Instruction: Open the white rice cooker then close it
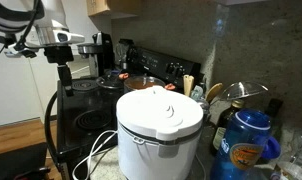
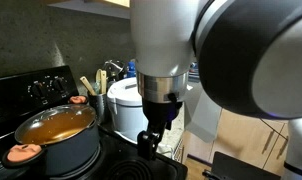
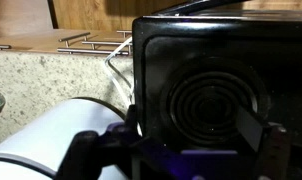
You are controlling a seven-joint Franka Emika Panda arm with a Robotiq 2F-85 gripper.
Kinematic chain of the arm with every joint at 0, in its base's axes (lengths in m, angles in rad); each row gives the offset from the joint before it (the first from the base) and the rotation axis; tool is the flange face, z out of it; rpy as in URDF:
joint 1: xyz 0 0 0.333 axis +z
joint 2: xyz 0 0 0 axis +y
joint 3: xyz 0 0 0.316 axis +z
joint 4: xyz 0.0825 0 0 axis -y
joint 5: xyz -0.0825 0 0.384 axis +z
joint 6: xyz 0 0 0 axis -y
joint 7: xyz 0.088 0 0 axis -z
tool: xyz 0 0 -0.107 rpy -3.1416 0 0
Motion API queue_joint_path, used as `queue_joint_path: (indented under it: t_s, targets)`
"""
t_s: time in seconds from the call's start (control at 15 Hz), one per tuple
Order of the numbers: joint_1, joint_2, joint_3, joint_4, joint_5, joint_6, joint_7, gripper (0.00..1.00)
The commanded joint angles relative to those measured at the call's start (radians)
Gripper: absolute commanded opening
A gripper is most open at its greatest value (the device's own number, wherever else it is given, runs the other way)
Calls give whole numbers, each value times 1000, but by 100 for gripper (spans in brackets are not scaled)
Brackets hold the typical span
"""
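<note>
1. Current step: approach. In an exterior view the white rice cooker [image 1: 159, 125] stands on the counter with its domed lid down. Judged from this, opening has not begun and closing is also outstanding.

2. Jaw state: in the wrist view the gripper [image 3: 181, 160] shows two dark fingers [image 3: 276, 150] set wide apart along the lower edge, with nothing between them. Treat the jaws as spread and empty.

3. Position of the cooker relative to the jaws:
- Wrist view: the cooker's white dome [image 3: 46, 135] lies at about 8 o'clock, outside the left finger and not between the jaws. The jaws face the coil burner [image 3: 206, 95] instead.
- Exterior view: the gripper [image 1: 63, 72] hangs at about 10 o'clock from the cooker, well apart and above the stove.
- Exterior view: the cooker [image 2: 121, 100] sits at about 11 o'clock from the gripper [image 2: 151, 138], behind it. A filled pot [image 2: 56, 130] sits near it at 9 o'clock.

4. Next move, as a judgement: bring the jaws over to the cooker's front, and locate the lid release, which these views do not resolve. Keep clear of the blue bottle [image 1: 246, 140] at the cooker's 3 o'clock.
</note>
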Motion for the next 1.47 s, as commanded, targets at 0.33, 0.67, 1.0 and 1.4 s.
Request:
queue_joint_path:
  t_s: [0.33, 0.67, 1.0, 1.4]
  targets:
    - [22, 5, -20, 2, -14, -3, 12, 100]
    - [-20, 28, -73, 64, -46, -13, -9, 100]
    - [-101, 84, -134, 177, -128, -9, 31, 100]
    - [-195, 202, -167, 333, -165, -1, 152, 100]
